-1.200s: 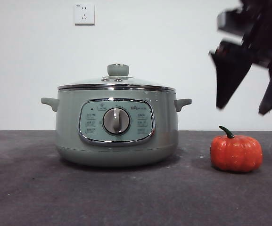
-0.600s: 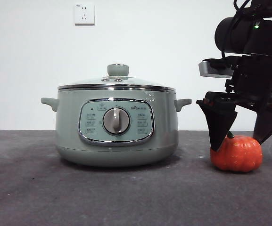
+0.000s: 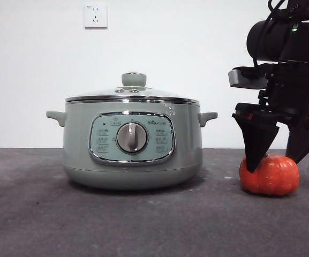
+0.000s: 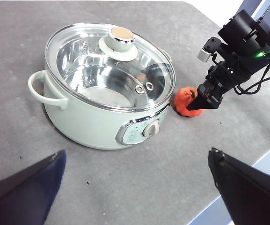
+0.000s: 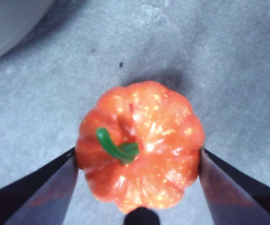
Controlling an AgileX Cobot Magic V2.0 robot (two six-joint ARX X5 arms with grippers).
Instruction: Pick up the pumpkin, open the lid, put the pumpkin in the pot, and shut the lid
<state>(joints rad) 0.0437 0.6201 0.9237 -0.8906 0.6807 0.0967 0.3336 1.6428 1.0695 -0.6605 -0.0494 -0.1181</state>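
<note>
Lowered since a moment ago, the right hand (image 5: 137,161) straddles the pumpkin (image 5: 141,145) on the surface (image 3: 90,225) beside the pot (image 3: 133,142), jaws closed on its flanks, so lifting is next.

You see the lid (image 4: 110,65) on the pot (image 4: 90,119), the right tool (image 4: 204,101) astride the pumpkin (image 4: 185,99) beside it.

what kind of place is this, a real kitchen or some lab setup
Likely a lab or test bench, not a kitchen: a bare white wall with one socket, a grey mat-covered table, and only a pot and a toy pumpkin under the right tool.
</note>
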